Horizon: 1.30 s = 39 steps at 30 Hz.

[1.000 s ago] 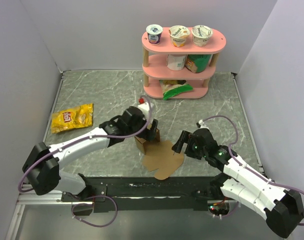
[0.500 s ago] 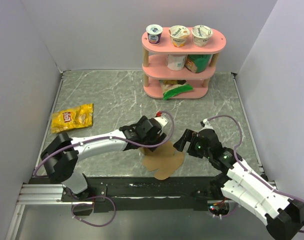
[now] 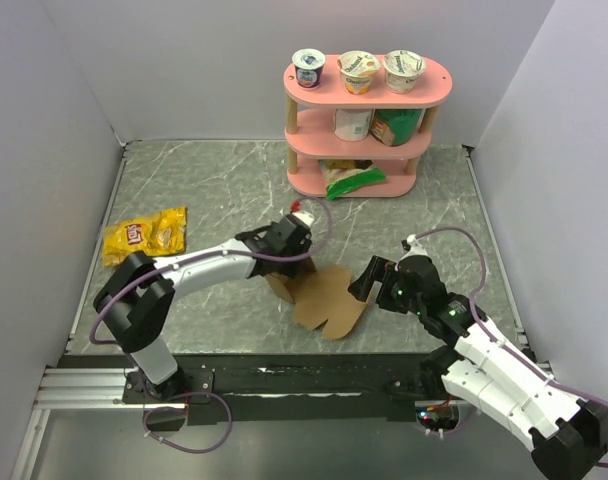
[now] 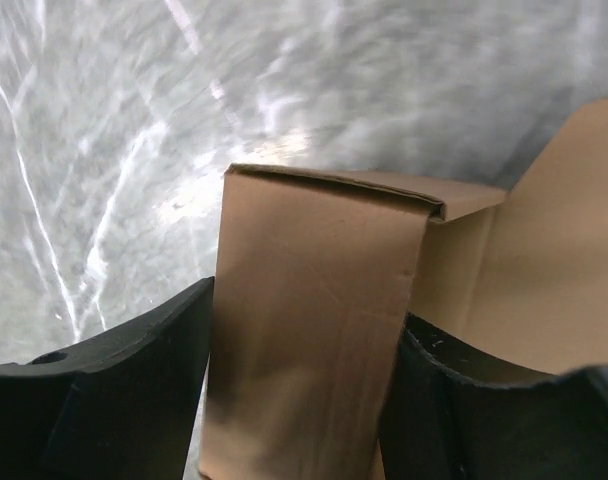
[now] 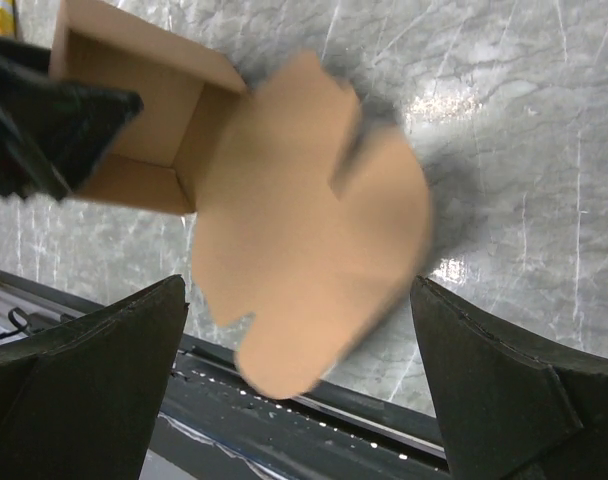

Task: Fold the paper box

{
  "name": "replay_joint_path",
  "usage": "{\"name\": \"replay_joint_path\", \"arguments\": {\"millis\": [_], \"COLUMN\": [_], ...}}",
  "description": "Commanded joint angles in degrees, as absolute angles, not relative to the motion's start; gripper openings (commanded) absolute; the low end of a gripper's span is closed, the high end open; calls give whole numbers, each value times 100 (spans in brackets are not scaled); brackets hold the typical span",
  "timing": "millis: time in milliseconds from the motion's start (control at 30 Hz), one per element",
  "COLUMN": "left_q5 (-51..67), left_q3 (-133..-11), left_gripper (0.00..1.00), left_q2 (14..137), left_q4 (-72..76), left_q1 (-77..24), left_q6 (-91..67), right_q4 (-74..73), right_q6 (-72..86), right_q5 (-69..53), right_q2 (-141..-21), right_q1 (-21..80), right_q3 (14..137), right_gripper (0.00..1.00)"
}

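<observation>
The paper box [image 3: 324,298] is brown cardboard near the table's front middle. One end is folded into a small open tray, and a broad rounded lid flap spreads toward the right. My left gripper [image 3: 286,266] is partly closed around a standing wall of the box [image 4: 314,320], with black fingers [image 4: 134,390] on both of its sides. My right gripper [image 3: 364,284] hovers open just right of the flap. In the right wrist view the blurred flap [image 5: 314,240] lies between and below the wide-apart fingers [image 5: 94,390], touching neither.
A yellow snack bag [image 3: 144,236] lies at the left. A pink three-tier shelf [image 3: 368,112] with yoghurt cups and packets stands at the back. Walls close in the left, right and far sides. A black rail [image 5: 314,405] runs along the near edge.
My left gripper pulled back from over the flap to the box's folded end and partly closed around its wall. The box shifted and the flap lifted a little. The right arm barely moved.
</observation>
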<state>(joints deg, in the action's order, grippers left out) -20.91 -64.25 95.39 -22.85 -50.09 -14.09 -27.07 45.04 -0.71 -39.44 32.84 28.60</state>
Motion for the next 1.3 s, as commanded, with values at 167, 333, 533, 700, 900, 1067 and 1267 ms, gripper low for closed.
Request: {"name": "replay_joint_path", "arguments": {"millis": [167,333,533,700,900,1067,1267], "left_q5": [216,1071,1099,801,563,440,492], "left_q3": [-5293,-4046,-3543,-3375,-3322,-3173,-2901], "left_gripper": [65,69,95,100,96,98,98], "left_q2": [9009,8807,8649,8097,7262,6777,6355], "left_q4": [-1443,-354,-44,54,-341,-492,-581], "left_q1": [-3657,-2875,-2681,-2611,-2566,-2549,-2540], "left_q6": [-3048,-4049,-4411,-4544,-4527,-4456,-4711], "right_q4": [-2900,-2988,-2804,-2304,-1732,-820,-317], "right_q6": [3991,3867,3718,3551,3042,2234,1196], "right_q5": [-202,-158,-193,-290,-580,-1797,-2689], "right_q2": [-4236,-4254,-4473,-4921,-5720,-6275,-6617], "right_q1": [3217,3164,3068,2848,2303,2206,2285], "right_q3": [3638,3841,3894,3911,4675,5115,5641], "right_gripper": [100,100,100,100,100,100,100]}}
